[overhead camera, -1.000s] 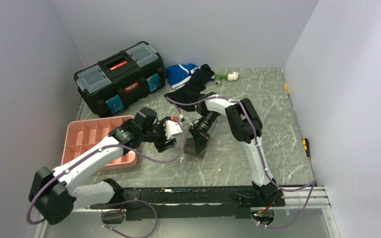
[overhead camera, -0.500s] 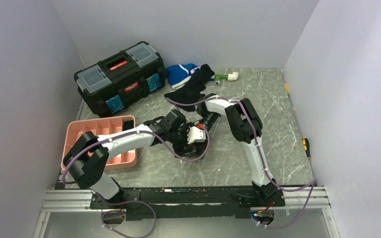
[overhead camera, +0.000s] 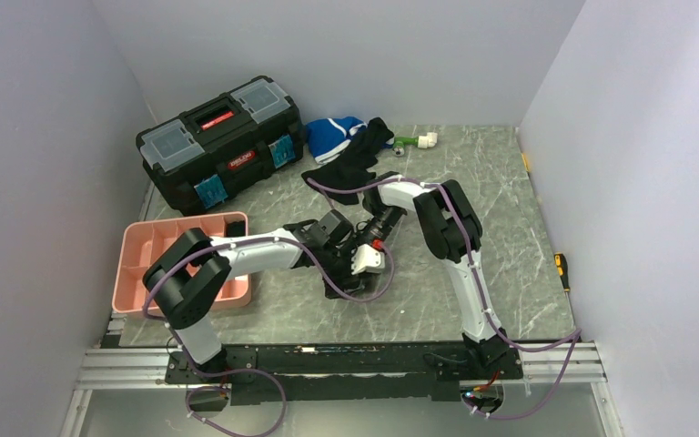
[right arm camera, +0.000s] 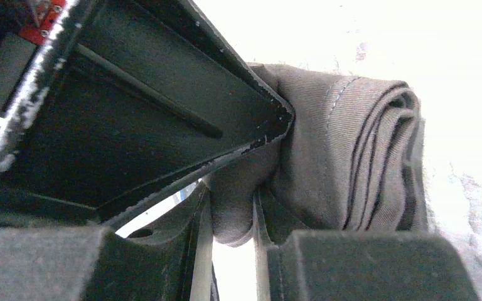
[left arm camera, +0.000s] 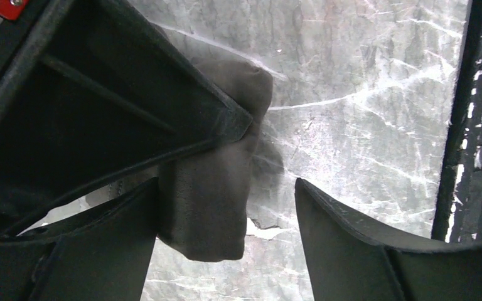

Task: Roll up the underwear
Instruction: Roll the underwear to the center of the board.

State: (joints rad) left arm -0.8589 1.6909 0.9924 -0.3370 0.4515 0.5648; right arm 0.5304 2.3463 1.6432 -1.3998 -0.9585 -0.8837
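- Between the nearly closed fingers of the right gripper, a fold of the dark grey-brown fabric underwear is pinched. The rest bulges out just past the fingertips as a layered roll. I cannot tell whether it rests on the grey marbled tabletop beneath.
- The left gripper stands wide, straddling the same bundle. The cloth touches one finger and a gap is left to the other.
- Held by one fold only, the roll could slacken if the right fingers let go before the left ones close.
- If they close off-centre, the left fingers might catch just the outer layer and drag it loose.
- The two tools sit very close together, so a careless move could knock finger against finger.
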